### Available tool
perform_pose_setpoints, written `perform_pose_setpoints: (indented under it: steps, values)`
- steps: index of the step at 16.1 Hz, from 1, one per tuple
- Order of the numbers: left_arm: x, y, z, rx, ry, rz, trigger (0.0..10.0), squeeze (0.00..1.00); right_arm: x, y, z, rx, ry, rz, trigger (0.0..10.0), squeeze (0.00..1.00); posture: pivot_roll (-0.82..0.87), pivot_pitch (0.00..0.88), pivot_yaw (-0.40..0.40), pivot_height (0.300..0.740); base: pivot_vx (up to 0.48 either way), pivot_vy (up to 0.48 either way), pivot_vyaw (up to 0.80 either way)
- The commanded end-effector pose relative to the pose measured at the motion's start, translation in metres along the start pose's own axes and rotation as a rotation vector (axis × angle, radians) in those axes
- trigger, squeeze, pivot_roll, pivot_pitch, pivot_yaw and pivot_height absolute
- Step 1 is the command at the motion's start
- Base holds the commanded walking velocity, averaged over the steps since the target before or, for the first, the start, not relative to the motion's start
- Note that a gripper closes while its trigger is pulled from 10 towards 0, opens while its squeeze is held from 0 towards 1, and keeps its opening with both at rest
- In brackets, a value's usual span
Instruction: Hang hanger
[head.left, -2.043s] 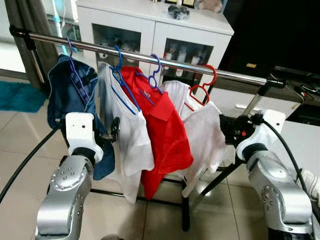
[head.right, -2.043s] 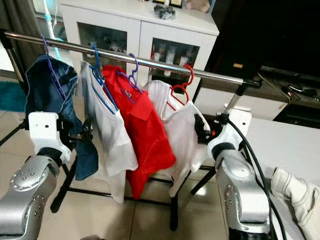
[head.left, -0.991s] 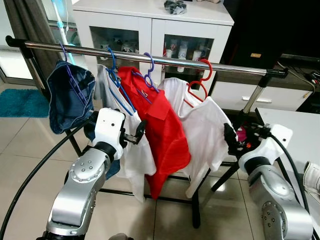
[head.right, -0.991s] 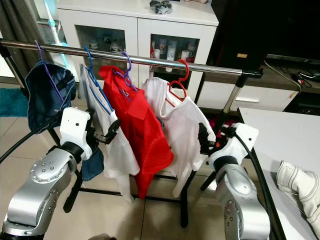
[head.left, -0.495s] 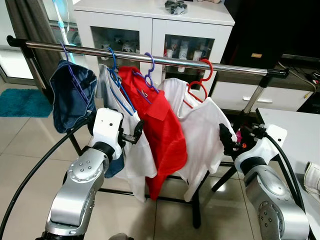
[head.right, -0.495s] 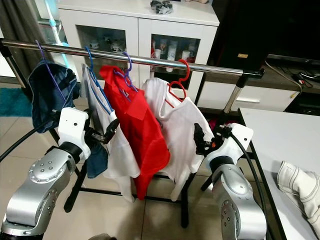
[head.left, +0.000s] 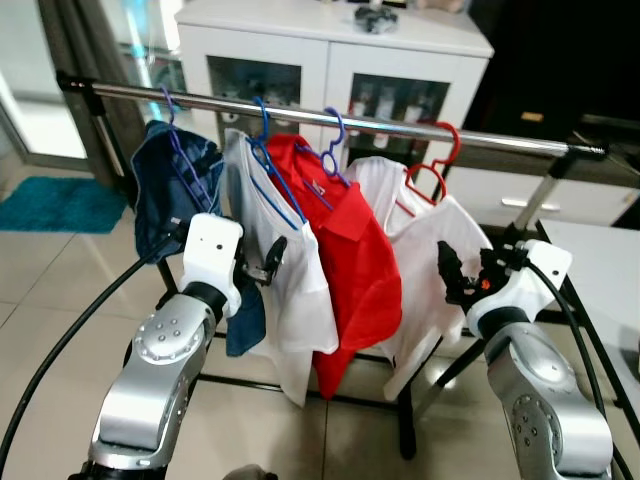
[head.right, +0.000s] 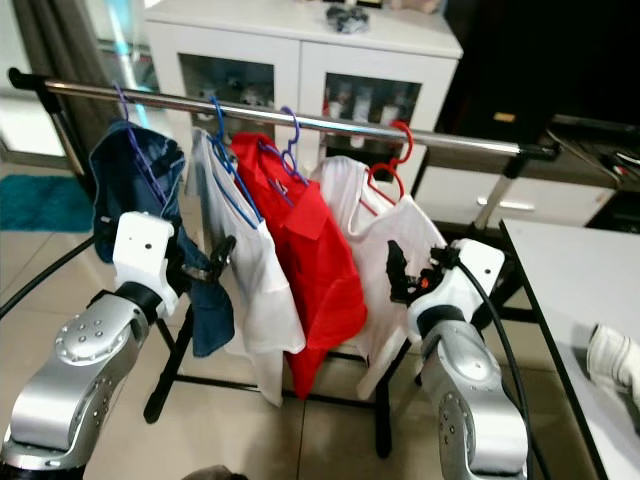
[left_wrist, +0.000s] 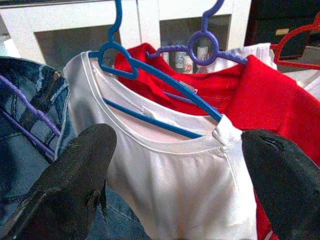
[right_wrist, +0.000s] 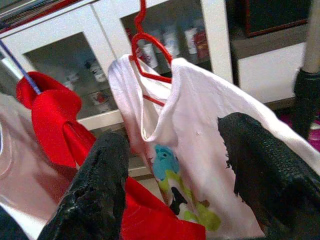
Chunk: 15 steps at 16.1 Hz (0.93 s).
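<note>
A metal rail (head.left: 400, 128) carries several hangers side by side. A purple hanger (head.left: 180, 150) holds a denim garment, a blue hanger (head.left: 275, 185) a white shirt, another purple hanger (head.left: 335, 150) a red shirt, and a red hanger (head.left: 440, 165) a white printed shirt (right_wrist: 200, 150). My left gripper (head.left: 270, 258) stands open just in front of the blue hanger's white shirt (left_wrist: 175, 165). My right gripper (head.left: 447, 275) is open too, beside the lower right edge of the red hanger's shirt. Nothing sits between either pair of fingers.
A white glass-door cabinet (head.left: 320, 60) stands behind the rail, with dark furniture to its right. The rack's black legs (head.left: 405, 420) reach over the tiled floor. A white table (head.right: 580, 290) with a white cloth (head.right: 615, 355) is at the right. A teal rug (head.left: 60, 200) lies at the left.
The whole view has shifted as the camera moved. Both grippers remain open in front of the hung shirts, and all hangers remain on the rail.
</note>
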<state>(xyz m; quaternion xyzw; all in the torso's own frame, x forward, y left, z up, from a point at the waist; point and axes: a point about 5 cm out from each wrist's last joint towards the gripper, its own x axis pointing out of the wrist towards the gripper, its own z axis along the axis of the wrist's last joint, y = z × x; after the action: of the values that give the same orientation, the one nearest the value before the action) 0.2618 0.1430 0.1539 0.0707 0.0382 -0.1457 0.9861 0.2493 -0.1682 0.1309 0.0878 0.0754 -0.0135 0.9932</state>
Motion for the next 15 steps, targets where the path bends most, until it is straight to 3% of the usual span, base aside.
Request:
perform_pose_setpoints:
  steps: [1, 15]
  values:
    - [0.0009, 0.0, -0.0009, 0.007, 0.016, -0.003, 10.0, 0.0, 0.0001, -0.0016, -0.0017, 0.0, 0.007, -0.012, 10.0, 0.0, 0.05, 0.0, -0.032, 0.74, 0.0, 0.292, 0.0]
    - [0.0004, -0.0012, -0.0005, 0.011, 0.027, 0.0, 10.0, 0.0, 0.0041, -0.0017, -0.0029, -0.001, 0.023, -0.023, 10.0, 0.0, 0.06, 0.0, -0.048, 0.74, 0.0, 0.292, 0.0]
